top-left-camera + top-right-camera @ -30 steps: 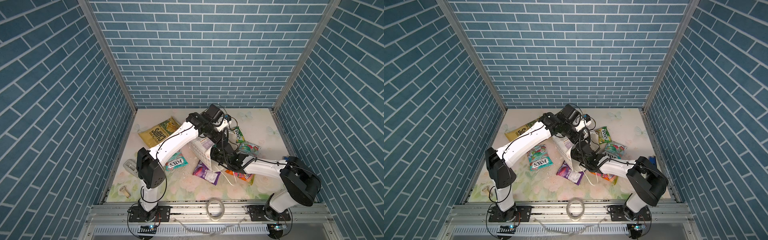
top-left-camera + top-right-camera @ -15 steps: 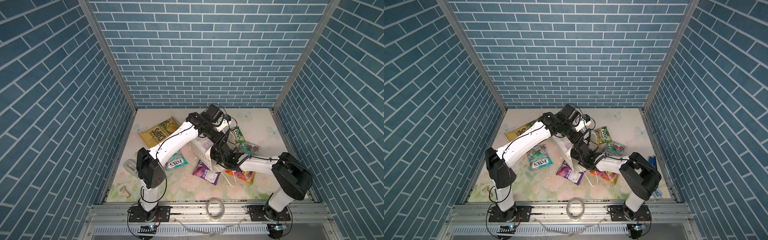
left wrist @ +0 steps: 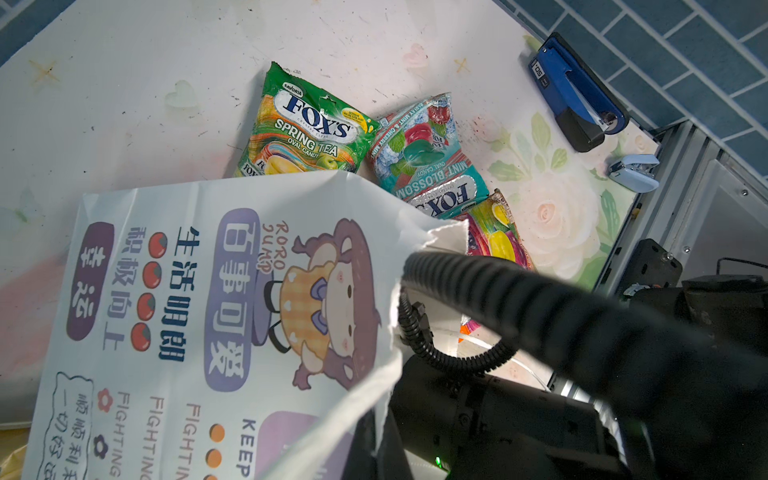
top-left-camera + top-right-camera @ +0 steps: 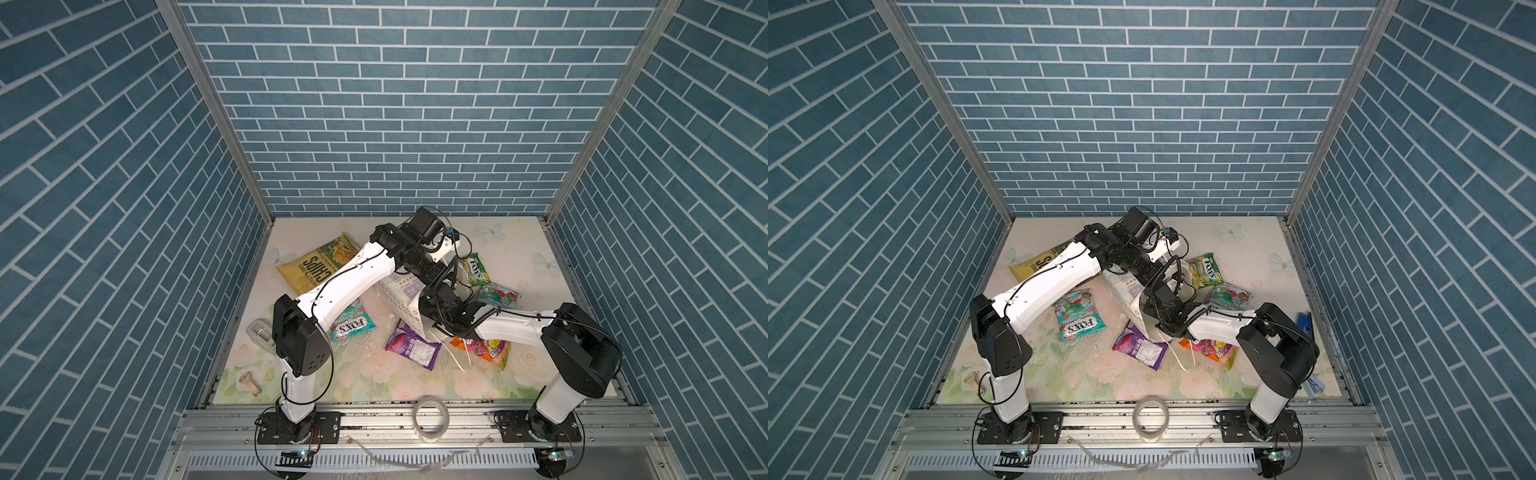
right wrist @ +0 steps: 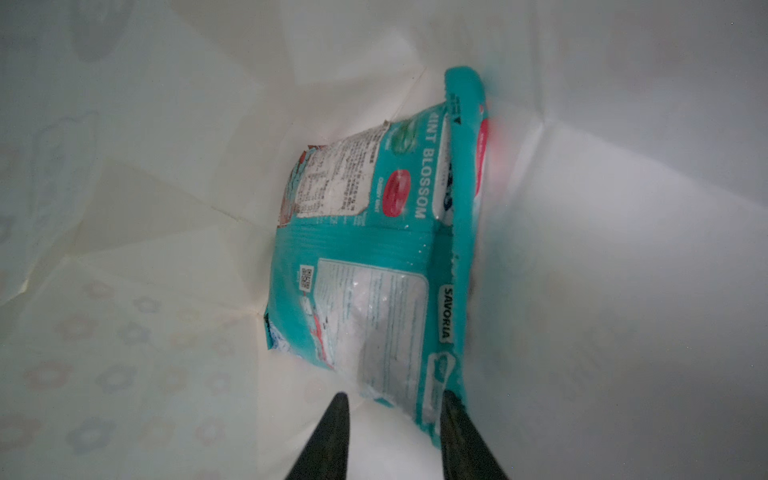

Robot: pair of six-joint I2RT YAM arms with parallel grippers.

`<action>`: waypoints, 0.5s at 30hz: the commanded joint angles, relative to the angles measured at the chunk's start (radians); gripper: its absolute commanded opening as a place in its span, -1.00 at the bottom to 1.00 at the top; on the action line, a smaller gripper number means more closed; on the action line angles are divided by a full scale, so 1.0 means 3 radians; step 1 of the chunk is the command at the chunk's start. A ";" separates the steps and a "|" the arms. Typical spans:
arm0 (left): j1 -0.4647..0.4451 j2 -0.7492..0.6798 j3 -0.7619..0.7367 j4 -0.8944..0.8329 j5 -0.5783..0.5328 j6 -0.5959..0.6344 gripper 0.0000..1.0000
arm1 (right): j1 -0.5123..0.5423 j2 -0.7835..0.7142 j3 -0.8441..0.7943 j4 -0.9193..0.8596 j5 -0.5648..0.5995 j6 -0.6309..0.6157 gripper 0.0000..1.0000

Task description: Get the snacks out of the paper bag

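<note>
The white paper bag (image 4: 399,295) (image 4: 1128,300) lies on its side mid-table. My left gripper (image 3: 376,453) is shut on the torn rim of its mouth. My right gripper (image 5: 395,399) is inside the bag and open, with the near edge of a teal snack packet (image 5: 374,249) between its fingertips; both top views hide these jaws. Outside the bag lie the chips bag (image 4: 316,266), a teal packet (image 4: 353,326), a purple one (image 4: 411,351), an orange one (image 4: 484,351), a yellow-green one (image 3: 307,129) and another teal one (image 3: 428,158).
A clear tape roll (image 4: 431,417) rests on the front rail. A dark blue stapler (image 3: 577,91) and a small pale one (image 3: 633,172) sit by the right edge. A grey object (image 4: 259,334) and a small cylinder (image 4: 249,381) lie at the left.
My right arm has swung left and pushed deeper into the bag, and its jaws stand a little wider. The left arm has stayed put on the bag's rim.
</note>
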 commanded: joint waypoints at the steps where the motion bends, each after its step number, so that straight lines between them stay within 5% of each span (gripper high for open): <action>1: -0.0068 0.0026 0.0081 -0.0107 0.0212 0.0031 -1.00 | 0.0007 0.0010 0.0050 -0.0171 0.0121 0.0040 -0.25; 15: -0.0068 0.0042 0.0078 -0.0077 0.0209 0.0018 -1.00 | 0.0003 -0.0285 -0.0132 -0.0215 0.0114 0.0032 -0.28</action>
